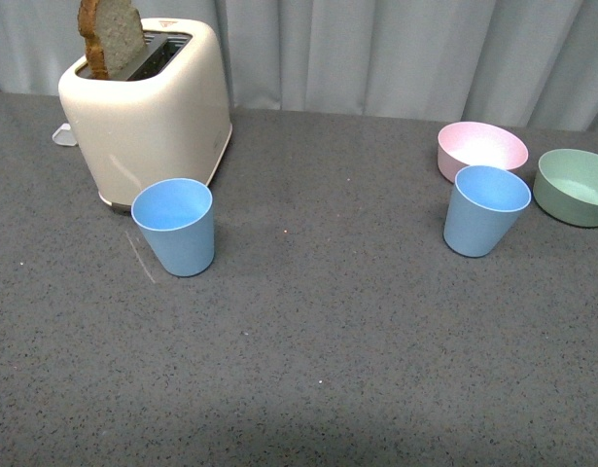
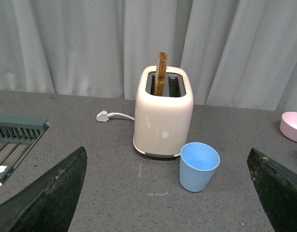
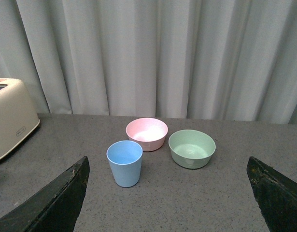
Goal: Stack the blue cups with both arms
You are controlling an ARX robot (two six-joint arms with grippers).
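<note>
table [image 1: 308, 370] is grey, speckled. cream toaster [image 1: 148, 107] stands back left. left gripper [image 2: 166, 151] has its fingers spread wide apart and faces the toaster. right gripper [image 3: 167, 159] is spread just as wide and faces the bowls. green bowl [image 1: 574, 187] sits far right, pink bowl [image 1: 481, 149] just beside it. left blue cup [image 1: 176, 226] is upright just in front of the toaster. right blue cup [image 1: 485, 209] is upright just in front of the pink bowl. cups well apart, not stacked. bread slice [image 1: 112, 37] sticks up from a toaster slot. white plug [image 2: 103, 115] lies beside the toaster.
</note>
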